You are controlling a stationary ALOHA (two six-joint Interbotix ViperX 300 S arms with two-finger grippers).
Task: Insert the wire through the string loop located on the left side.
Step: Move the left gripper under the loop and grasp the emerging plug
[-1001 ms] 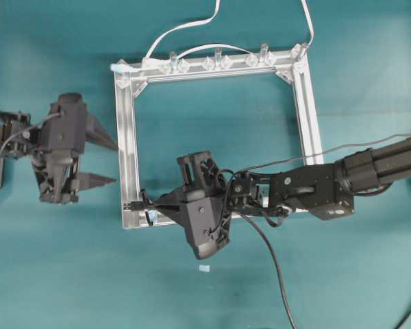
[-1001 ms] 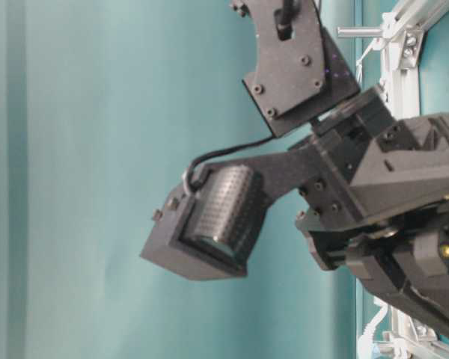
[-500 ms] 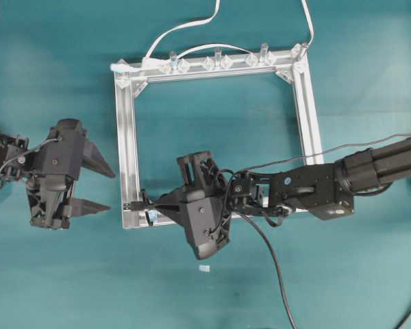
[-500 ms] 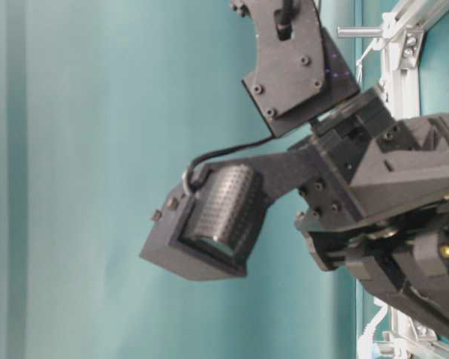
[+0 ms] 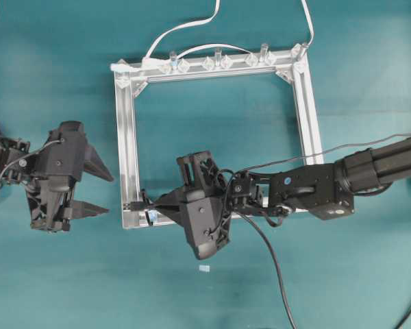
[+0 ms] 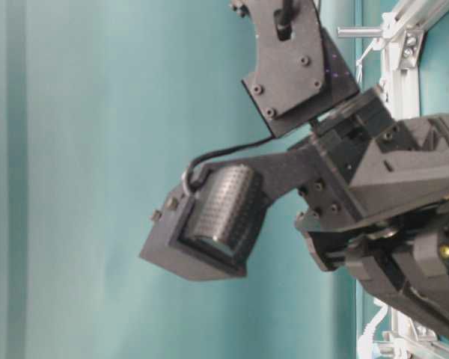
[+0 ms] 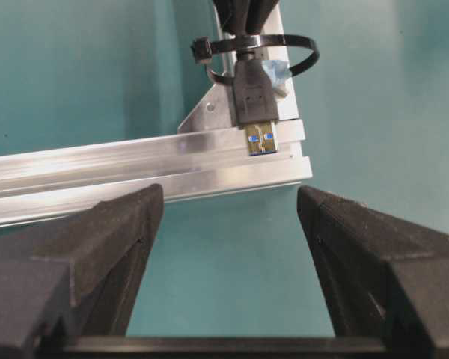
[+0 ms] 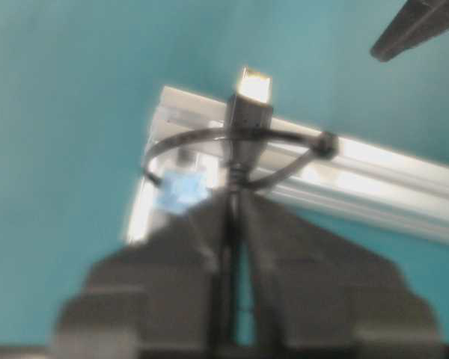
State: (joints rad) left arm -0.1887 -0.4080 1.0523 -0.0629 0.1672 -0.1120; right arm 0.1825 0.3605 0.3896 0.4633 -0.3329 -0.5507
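The wire's (image 7: 253, 96) black plug passes through the string loop (image 7: 295, 46), which circles the plug body above a pale blue tag (image 7: 277, 75). Its metal tip lies over the silver frame's (image 7: 135, 166) corner. My right gripper (image 8: 232, 208) is shut on the wire (image 8: 248, 114) just behind the plug, with the loop (image 8: 181, 142) right ahead of its fingertips. In the overhead view the right gripper (image 5: 155, 204) sits at the frame's front left corner (image 5: 129, 221). My left gripper (image 5: 110, 194) stands open just left of that corner, facing the plug (image 5: 131, 205), and holds nothing.
White cables (image 5: 185, 27) run off the frame's far rail, where clear clips (image 5: 218, 60) stand. The wire (image 5: 274, 267) trails off to the front right. A small pale scrap (image 5: 205, 268) lies on the teal table. Black arm parts (image 6: 359, 172) fill the table-level view.
My left gripper has come forward and turned to face the frame's front left corner, slowing over the last half second. The right gripper and plug have stayed still.
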